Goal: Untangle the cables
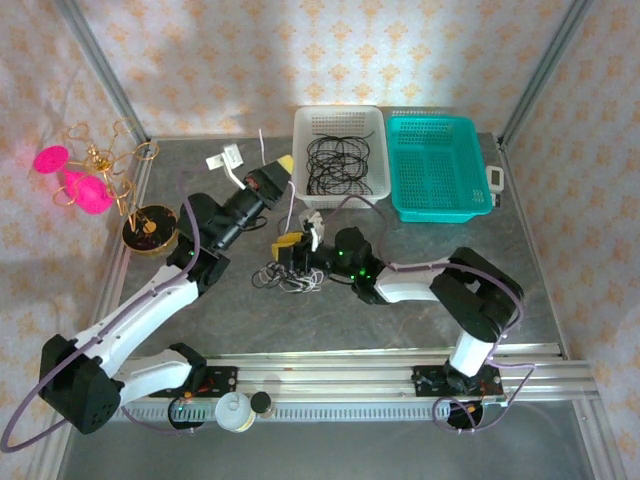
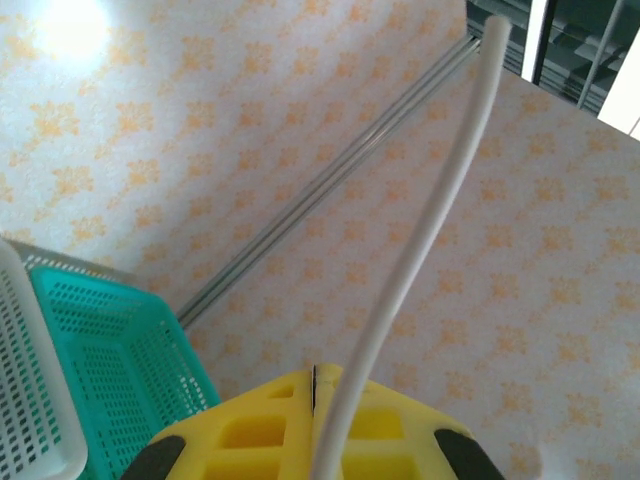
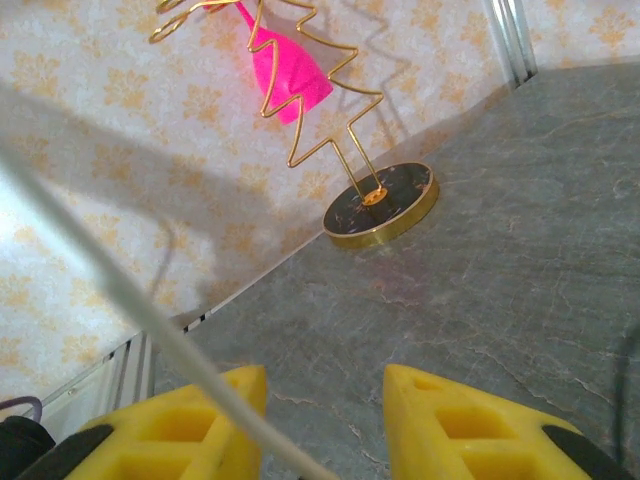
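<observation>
Teasing a white cable (image 2: 430, 230) out of the tangle (image 1: 288, 277), centre of frame

Got it pinched tight in the left gripper (image 2: 315, 385), up by the white basket (image 1: 338, 109) of black cables (image 1: 340, 165), upper middle. Pull slow and straight, and pin the loops with the right gripper (image 3: 325, 400), fingers apart, cable maybe just brushing one, hard to tell. Stop on any snag.

At the table's (image 1: 400, 330) far edge the left basket (image 1: 300, 150) sits just beside the right basket (image 1: 432, 121), with coiled cables (image 1: 338, 165) in the left one. A wire stand (image 1: 150, 232) is at the left edge. A cable tangle (image 1: 285, 278) lies mid-table, before the baskets.
</observation>
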{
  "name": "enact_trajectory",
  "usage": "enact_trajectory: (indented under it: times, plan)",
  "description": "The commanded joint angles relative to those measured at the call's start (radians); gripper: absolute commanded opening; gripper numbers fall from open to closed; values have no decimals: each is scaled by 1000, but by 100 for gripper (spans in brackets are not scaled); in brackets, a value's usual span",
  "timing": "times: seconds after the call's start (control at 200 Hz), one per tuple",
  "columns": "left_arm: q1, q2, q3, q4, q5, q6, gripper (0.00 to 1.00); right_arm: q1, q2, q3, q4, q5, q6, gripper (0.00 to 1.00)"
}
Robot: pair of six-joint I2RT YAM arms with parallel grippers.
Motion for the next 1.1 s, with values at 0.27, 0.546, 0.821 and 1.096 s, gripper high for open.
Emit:
enact_trajectory:
  times: [0.27, 0.546, 0.821, 1.096]
  plan:
    - [-7, 10, 267, -257, 104, 161, 0, 9, 188, 91, 78, 29, -30, 34]
    - [-8, 76, 521, -396, 82, 289, 0, 9, 228, 52, 28, 154, -35, 30]
    - [-7, 150, 694, -462, 16, 363, 0, 9, 285, 45, 51, 158, 2, 14]
    - [-7, 212, 829, -466, 0, 414, 0, 9, 299, 45, -5, 225, 24, 15]
